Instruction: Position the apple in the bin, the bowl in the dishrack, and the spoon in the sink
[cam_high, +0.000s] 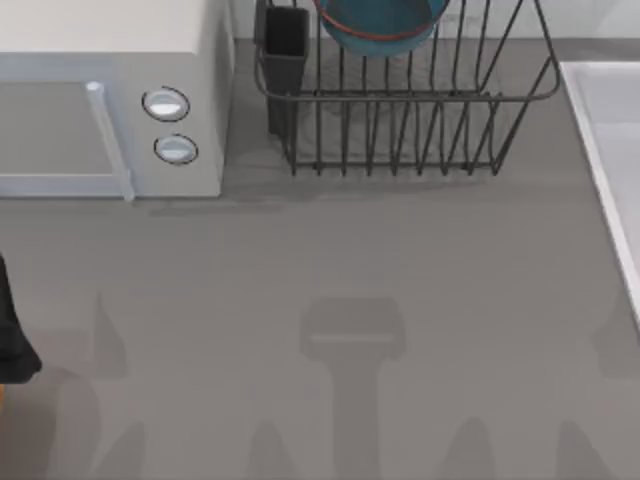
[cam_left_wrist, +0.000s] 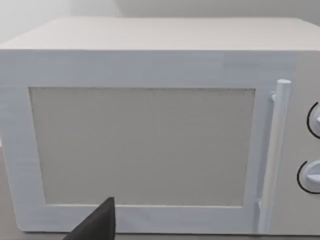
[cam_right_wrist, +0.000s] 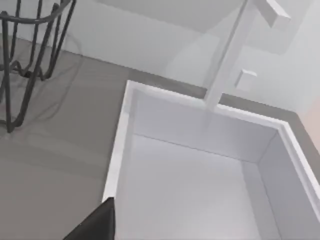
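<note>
At the top of the overhead frame, our blue bowl (cam_high: 380, 25) sits inside the dishrack (cam_high: 400, 110), right of the microwave (cam_high: 110, 100). The sink (cam_high: 610, 150) lies at the right edge. We cannot tell whether our grippers are spread or pressed together.

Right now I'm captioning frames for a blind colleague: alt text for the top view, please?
The blue bowl sits in the black wire dishrack at the back of a grey table. A white microwave stands at the left, and the sink rim is at the right edge.

open table (cam_high: 330, 300) before microwave (cam_high: 110, 110), dishrack (cam_high: 400, 120), sink (cam_high: 610, 140).
</note>
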